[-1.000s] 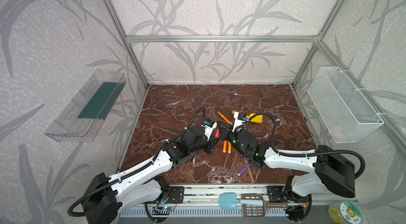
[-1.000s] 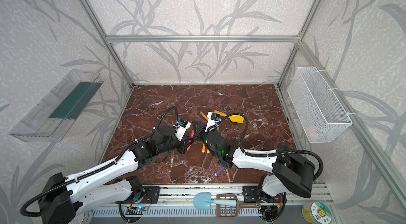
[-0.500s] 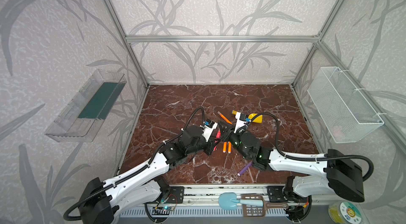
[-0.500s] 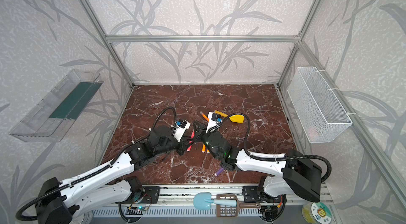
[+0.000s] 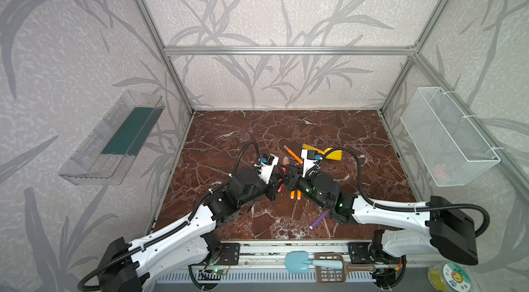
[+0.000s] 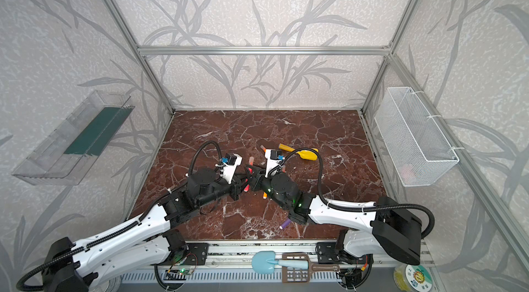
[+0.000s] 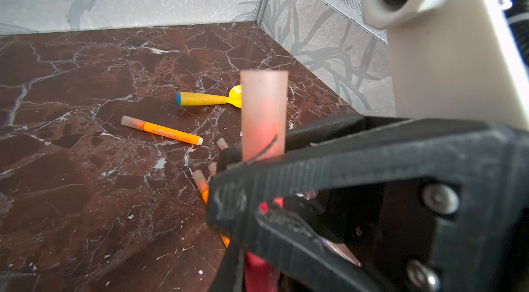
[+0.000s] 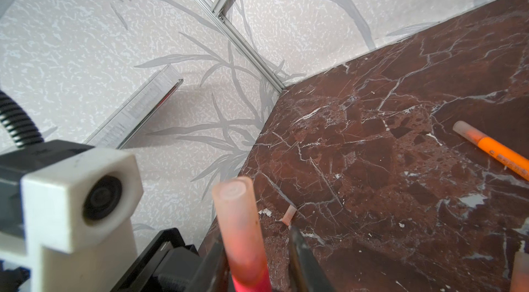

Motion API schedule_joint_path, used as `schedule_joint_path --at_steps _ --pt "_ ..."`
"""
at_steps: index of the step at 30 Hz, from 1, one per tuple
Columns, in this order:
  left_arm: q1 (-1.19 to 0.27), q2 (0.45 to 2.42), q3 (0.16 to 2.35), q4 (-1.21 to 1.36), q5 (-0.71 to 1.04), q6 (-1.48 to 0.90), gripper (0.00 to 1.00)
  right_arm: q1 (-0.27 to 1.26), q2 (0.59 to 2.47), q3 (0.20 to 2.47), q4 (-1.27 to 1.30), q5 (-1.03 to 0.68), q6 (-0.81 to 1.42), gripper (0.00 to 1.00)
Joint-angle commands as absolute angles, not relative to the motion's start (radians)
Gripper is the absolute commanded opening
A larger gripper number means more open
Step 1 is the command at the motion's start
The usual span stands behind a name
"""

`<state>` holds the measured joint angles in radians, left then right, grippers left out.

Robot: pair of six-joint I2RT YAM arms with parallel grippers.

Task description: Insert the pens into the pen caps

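Now | orange pens point(image 5: 292, 154): 3 | purple pen point(image 5: 320, 218): 1 | red-pink pen point(image 8: 249, 279): 1

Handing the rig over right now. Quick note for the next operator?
Left hand shut on the red-pink pen, with a cap on it.
Right hand open around that cap.
Capped orange pen lies on the table. Two more orange pens lie below the hands, at least one capped.
Purple pen lies by the right arm, tip end hidden.
Done: held pen capped.
Left: set it down, check the purple pen.
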<state>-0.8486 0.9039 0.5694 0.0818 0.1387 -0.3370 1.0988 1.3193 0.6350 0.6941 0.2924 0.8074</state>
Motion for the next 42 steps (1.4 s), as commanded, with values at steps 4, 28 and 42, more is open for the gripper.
schedule_joint_path --at_steps 4,28,42 --pt "-0.869 0.881 0.579 0.232 0.135 -0.341 0.0 1.087 1.381 0.642 0.622 0.23 0.807 0.2" --pt "-0.872 0.679 0.359 -0.065 -0.131 -0.557 0.65 1.003 1.743 0.701 0.553 0.275 0.89 0.01" --pt "-0.909 0.727 0.387 -0.117 -0.127 -0.565 0.65 0.964 1.819 0.743 0.517 0.313 0.855 0.18"
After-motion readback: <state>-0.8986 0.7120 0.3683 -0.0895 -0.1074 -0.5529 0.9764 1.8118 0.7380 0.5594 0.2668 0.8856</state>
